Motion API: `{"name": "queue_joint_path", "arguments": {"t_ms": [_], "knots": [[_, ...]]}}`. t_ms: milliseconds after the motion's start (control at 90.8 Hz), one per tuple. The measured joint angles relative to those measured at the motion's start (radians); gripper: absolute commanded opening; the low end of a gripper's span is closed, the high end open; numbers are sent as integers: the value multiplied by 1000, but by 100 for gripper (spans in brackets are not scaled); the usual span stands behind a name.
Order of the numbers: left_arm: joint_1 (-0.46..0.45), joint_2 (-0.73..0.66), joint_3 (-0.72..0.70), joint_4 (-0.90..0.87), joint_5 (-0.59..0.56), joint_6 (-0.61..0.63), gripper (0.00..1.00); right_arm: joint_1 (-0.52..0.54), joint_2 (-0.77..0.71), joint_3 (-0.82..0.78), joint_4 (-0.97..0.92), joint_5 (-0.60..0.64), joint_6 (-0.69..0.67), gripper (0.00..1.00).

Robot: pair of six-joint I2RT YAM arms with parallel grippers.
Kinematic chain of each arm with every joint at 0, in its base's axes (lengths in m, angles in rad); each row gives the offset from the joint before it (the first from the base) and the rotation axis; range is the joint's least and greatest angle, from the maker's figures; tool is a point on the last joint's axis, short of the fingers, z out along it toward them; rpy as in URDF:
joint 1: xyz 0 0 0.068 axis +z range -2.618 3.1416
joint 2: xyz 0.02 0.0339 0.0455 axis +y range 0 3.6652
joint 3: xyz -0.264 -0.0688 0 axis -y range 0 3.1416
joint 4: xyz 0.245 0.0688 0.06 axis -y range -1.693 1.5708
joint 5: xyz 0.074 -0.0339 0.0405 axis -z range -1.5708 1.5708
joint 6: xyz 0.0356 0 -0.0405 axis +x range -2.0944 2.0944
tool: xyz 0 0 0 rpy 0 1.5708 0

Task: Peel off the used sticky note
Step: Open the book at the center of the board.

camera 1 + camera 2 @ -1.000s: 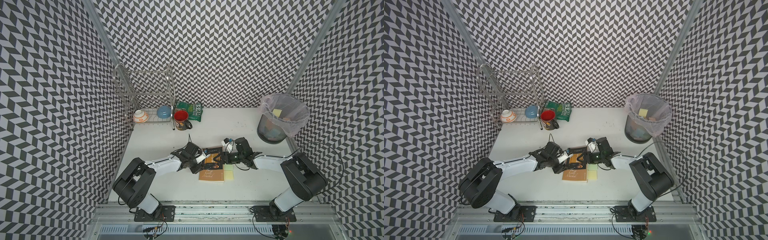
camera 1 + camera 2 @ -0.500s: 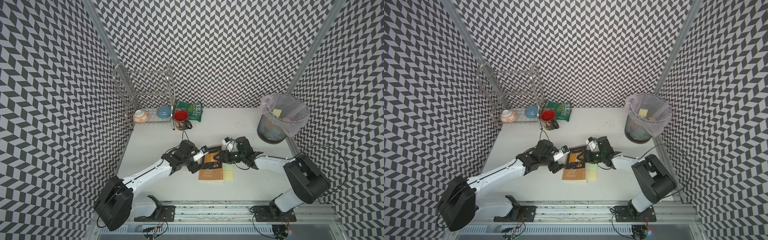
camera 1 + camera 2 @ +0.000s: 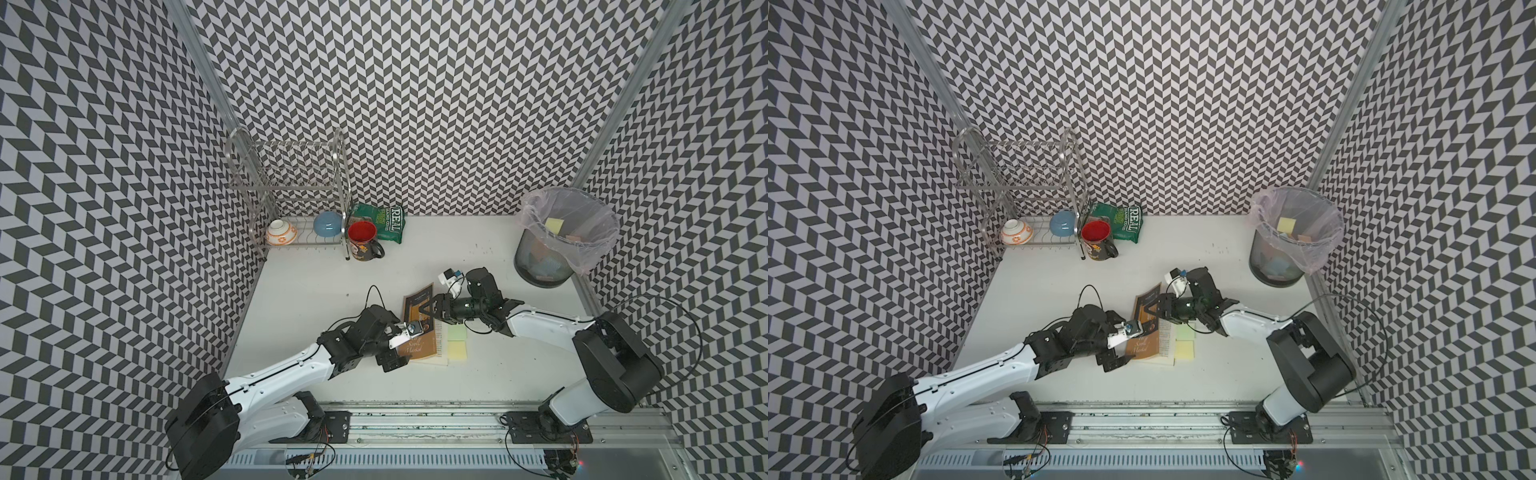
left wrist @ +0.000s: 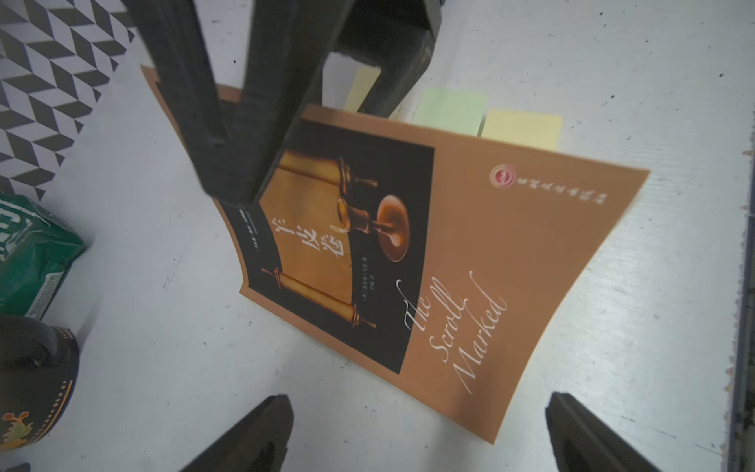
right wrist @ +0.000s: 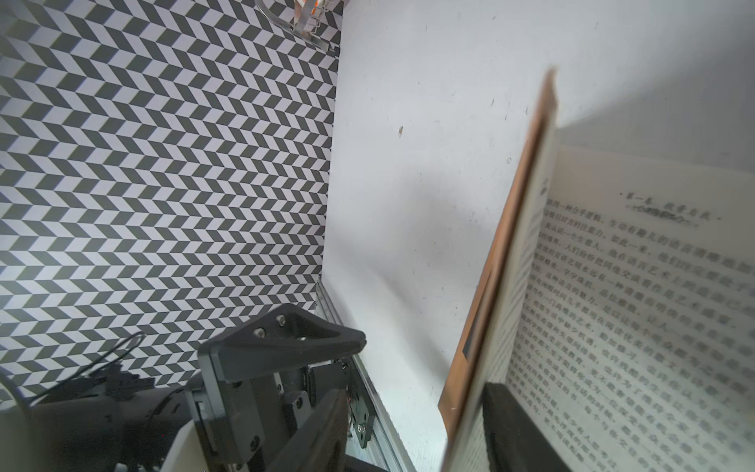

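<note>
The orange-brown book [image 3: 419, 349] [image 3: 1144, 349] lies on the white table [image 3: 316, 291]. A green sticky note [image 3: 457, 332] [image 4: 451, 110] and a yellow sticky note [image 3: 457, 351] [image 4: 523, 128] stick out from its right edge. No writing on them can be made out. My right gripper [image 3: 428, 309] [image 5: 421, 392] is open at the book's far end. The raised cover [image 5: 519, 245] stands between its jaws, and one finger [image 5: 519, 425] is above the printed page [image 5: 633, 306]. My left gripper [image 3: 399, 347] [image 4: 416, 433] is wide open over the book's near left corner, holding nothing.
A lined trash bin [image 3: 561, 237] with discarded notes stands at the back right. A dish rack [image 3: 291, 187] with two bowls, a red-lined mug [image 3: 363, 245] and a green bag [image 3: 382, 222] stand at the back left. The mug [image 4: 32, 367] and bag [image 4: 28, 253] also show in the left wrist view.
My left gripper has opened wide and has risen higher above the table. My right gripper stays at the book's far end, jaws spread about as wide as before.
</note>
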Motion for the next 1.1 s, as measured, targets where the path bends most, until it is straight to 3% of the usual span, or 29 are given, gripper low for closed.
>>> {"name": "queue_joint_path", "arguments": {"t_ms": [319,760,1102], "knots": [[-106,-10,-26,145,-76,-70,100,32,0,8,1,61,60,56],[-113,-3,64,94,-84,-270,99,71,0,28,-5,149,76,56],[-120,0,24,104,-85,-238,100,93,0,34,-6,220,120,56]]}}
